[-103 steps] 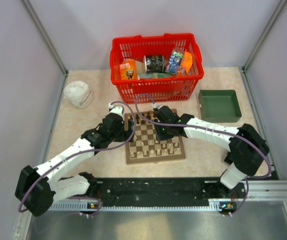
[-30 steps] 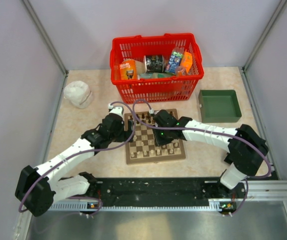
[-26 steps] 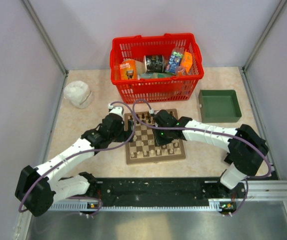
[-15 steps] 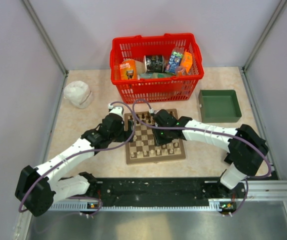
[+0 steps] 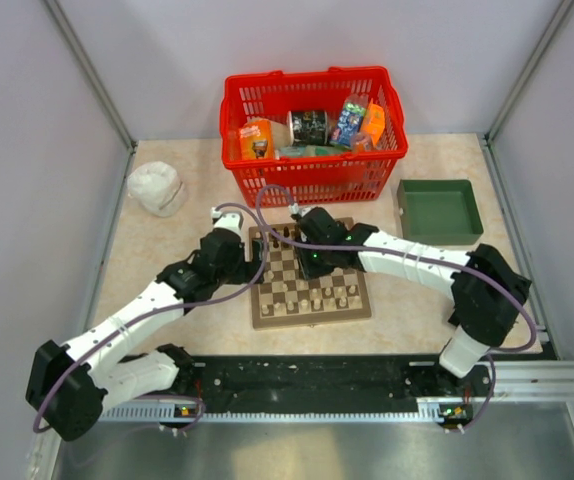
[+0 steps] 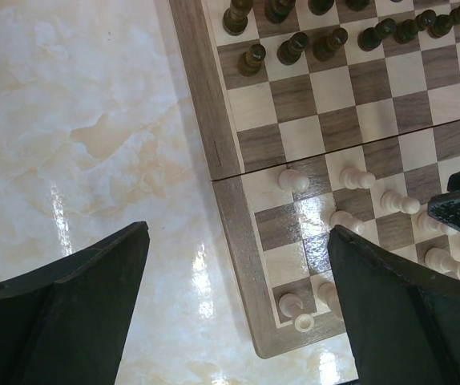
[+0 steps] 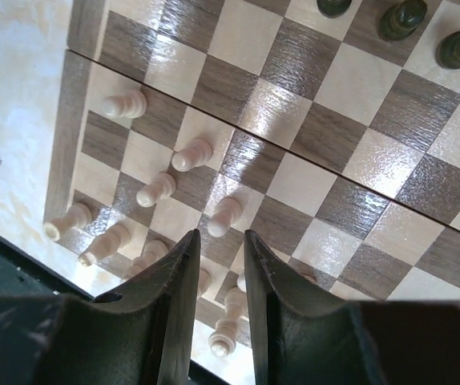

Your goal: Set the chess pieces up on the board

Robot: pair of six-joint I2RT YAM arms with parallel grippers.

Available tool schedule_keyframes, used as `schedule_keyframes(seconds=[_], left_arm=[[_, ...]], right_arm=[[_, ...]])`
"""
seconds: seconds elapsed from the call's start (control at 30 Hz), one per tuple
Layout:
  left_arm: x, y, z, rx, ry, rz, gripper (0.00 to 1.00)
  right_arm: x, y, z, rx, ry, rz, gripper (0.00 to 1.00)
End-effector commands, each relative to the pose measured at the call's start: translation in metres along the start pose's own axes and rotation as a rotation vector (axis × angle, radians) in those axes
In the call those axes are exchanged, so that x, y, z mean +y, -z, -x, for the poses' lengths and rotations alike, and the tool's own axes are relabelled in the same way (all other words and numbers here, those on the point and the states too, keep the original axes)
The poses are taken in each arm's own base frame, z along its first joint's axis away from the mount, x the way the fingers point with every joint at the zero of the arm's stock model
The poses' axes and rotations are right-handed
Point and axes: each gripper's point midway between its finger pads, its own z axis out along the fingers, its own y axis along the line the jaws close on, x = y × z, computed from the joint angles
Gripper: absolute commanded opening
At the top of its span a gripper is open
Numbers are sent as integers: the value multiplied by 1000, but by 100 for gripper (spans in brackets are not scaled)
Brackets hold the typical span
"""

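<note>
In the middle of the bench (image 5: 167, 300), nearer its near edge than its far one, lies the board (image 5: 312, 320), a small checkered square with a plain tan border. The chess pieces are almost all standing on it. The dark ones (image 6: 294, 48) fill the two ranks toward the far edge. The pale ones (image 7: 191, 155) crowd the ranks toward the near edge, though their line looks uneven, and one at the board's corner in the left wrist view sits on the corner square. By my judgement the setup is close to done, with only tidying of the pale side left. The middle squares are bare and glossy. The right end effector (image 7: 222, 241) hovers over the pale pawns, its fingers narrow with nothing visible between them. The left end effector (image 6: 238, 241) hangs spread wide over the board's left border, holding nothing.
</note>
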Motion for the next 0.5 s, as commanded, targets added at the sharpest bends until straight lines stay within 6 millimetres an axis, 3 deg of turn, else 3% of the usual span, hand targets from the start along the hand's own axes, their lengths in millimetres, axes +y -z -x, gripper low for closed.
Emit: schedule_keyframes(seconds=[0.0, 0.47], left_arm=[[4, 2, 9, -47, 23, 11, 99], [5, 1, 9, -46, 21, 12, 99]], right_arm=[[11, -6, 11, -21, 18, 18, 29], [15, -15, 7, 8, 16, 44, 30]])
